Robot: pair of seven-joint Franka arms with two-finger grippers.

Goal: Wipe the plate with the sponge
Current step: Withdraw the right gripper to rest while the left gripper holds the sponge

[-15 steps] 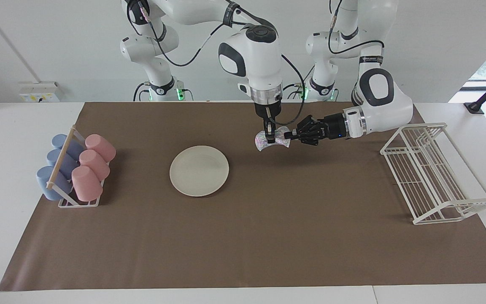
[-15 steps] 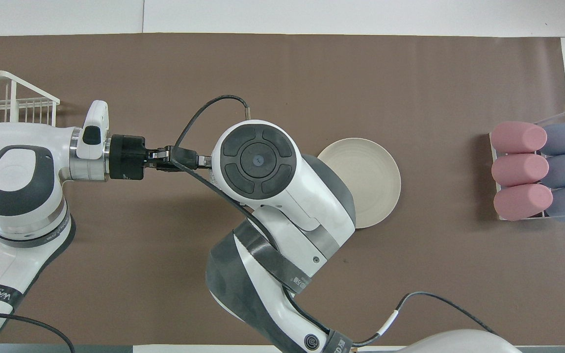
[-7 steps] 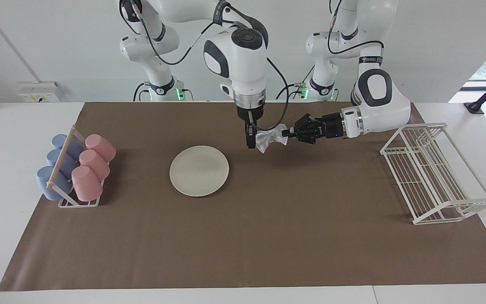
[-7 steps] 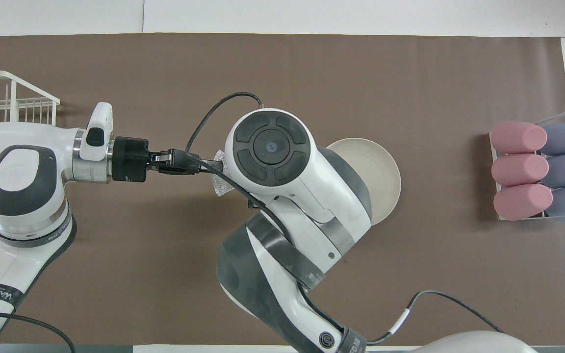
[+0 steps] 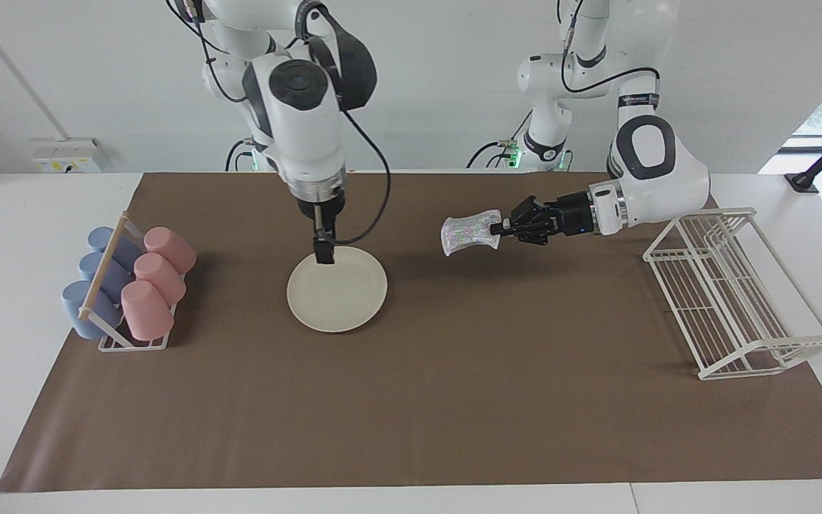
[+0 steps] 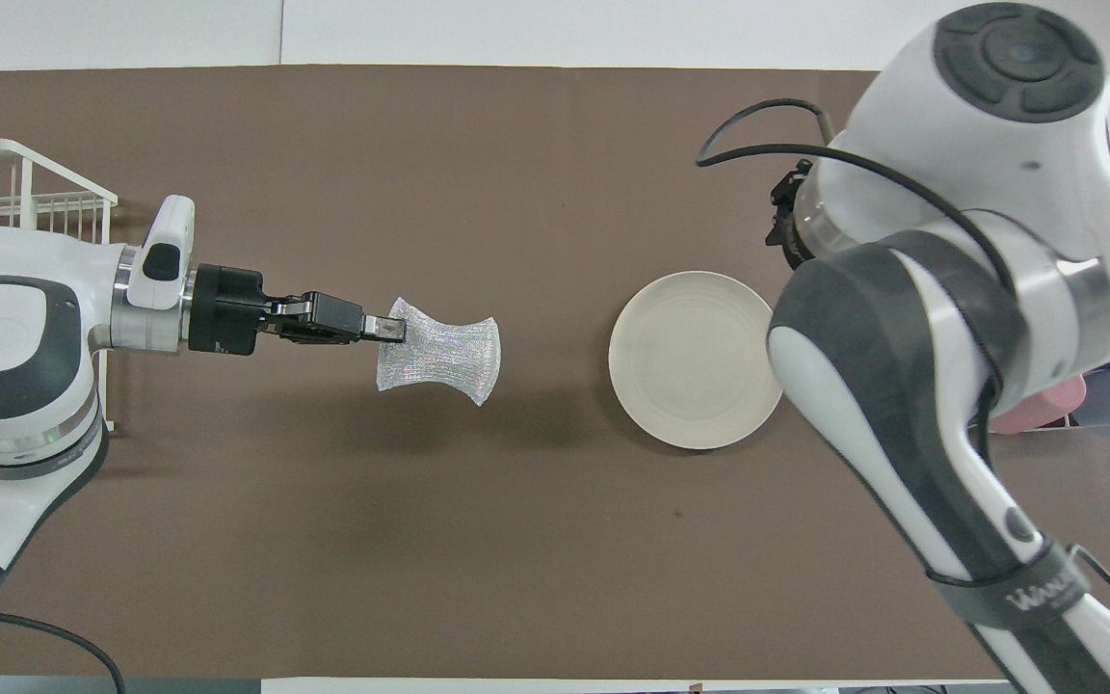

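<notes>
left gripper (image 5: 498, 229): fingertips closed on one end of the sponge (image 5: 469, 233), which hangs in the air over the bare brown mat (image 5: 454, 371), stretching from the fingertips toward the plate (image 5: 337, 289) but well apart from it. in the overhead view the sponge (image 6: 437, 349) spreads flat from the pinched end at the fingertips (image 6: 383, 329).

right gripper (image 5: 322, 251): points straight down over the rim of the plate on the robots' side; it is well above the rim, not touching it. its fingers show as one narrow dark shape, so their opening cannot be told from the views; nothing is seen held in them.

plate lies flat on the mat, beneath the right gripper's fingers.
</notes>
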